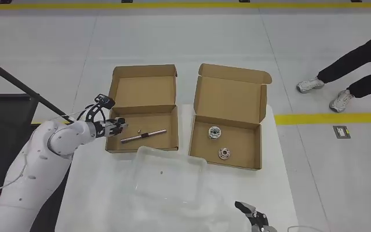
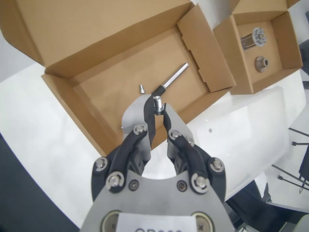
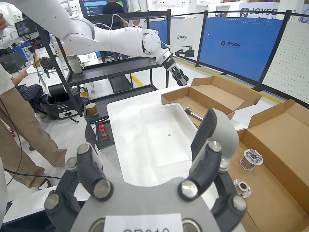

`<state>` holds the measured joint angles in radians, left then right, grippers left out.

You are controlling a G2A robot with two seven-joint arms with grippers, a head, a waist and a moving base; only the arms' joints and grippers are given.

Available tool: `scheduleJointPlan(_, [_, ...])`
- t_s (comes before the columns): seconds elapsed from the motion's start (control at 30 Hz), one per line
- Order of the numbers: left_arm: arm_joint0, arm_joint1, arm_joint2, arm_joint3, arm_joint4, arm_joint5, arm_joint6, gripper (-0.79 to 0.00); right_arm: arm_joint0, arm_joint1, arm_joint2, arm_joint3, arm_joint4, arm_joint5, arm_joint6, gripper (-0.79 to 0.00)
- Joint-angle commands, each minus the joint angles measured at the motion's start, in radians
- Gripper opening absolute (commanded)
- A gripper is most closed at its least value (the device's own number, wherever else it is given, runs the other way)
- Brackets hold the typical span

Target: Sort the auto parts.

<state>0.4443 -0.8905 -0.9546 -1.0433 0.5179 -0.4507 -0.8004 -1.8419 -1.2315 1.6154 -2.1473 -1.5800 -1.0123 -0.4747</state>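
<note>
Left pincer (image 1: 119, 124): clenched on a bolt (image 2: 158, 105), held by its head with the threaded end up. It hangs over the left part of the left box (image 1: 142, 104).
Label (image 2: 157, 223): a white sticker on the left pincer's base, with its print cut by the frame edge.
Left box: open, its lid standing up at 12 o'clock. On its floor lie a small screw (image 2: 141, 89) and a rod (image 1: 143, 135). The screw is at 12 o'clock of the rod and apart from it. The rod lies slanted, with a dark sleeve around its middle.
Tabletop (image 1: 98, 185): white, with a bare stretch at 9 o'clock of the tray.
Tray (image 1: 191, 194): clear, at 6 o'clock of both boxes, its far rim just beside their near walls. It holds one small dark piece (image 1: 160, 171), too small to name.
Right box (image 1: 229, 95): open, lid up at 12 o'clock, its right wall near the tabletop's right edge. Inside are a toothed hub (image 1: 215, 132) and, at 5 o'clock of it and apart, a flanged hub (image 1: 224, 153).
Right pincer (image 3: 149, 124): released, fingers wide apart, at 5 o'clock of the tray near the tabletop's near edge.
</note>
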Motion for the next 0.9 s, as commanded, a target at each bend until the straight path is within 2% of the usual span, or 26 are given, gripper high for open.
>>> scheduleJointPlan(0.0, [-0.058, -0.026, 0.053, 0.078, 0.004, 0.007, -0.013, -0.785, 0.0, 0.0, 0.0, 0.0, 0.0, 0.0, 0.0, 0.0])
scheduleJointPlan(0.13, [-0.146, -0.085, 0.15, 0.212, 0.023, 0.039, -0.024, -0.785, 0.0, 0.0, 0.0, 0.0, 0.0, 0.0, 0.0, 0.0])
scheduleJointPlan(0.4, [-0.143, -0.085, 0.15, 0.21, 0.025, 0.042, -0.02, -0.785, 0.0, 0.0, 0.0, 0.0, 0.0, 0.0, 0.0, 0.0])
scheduleJointPlan(0.5, [-0.13, -0.091, 0.158, 0.206, 0.042, 0.091, -0.009, -0.785, 0.0, 0.0, 0.0, 0.0, 0.0, 0.0, 0.0, 0.0])
scheduleJointPlan(0.87, [-0.205, -0.186, 0.252, 0.375, -0.003, 0.143, -0.029, -0.785, 0.0, 0.0, 0.0, 0.0, 0.0, 0.0, 0.0, 0.0])
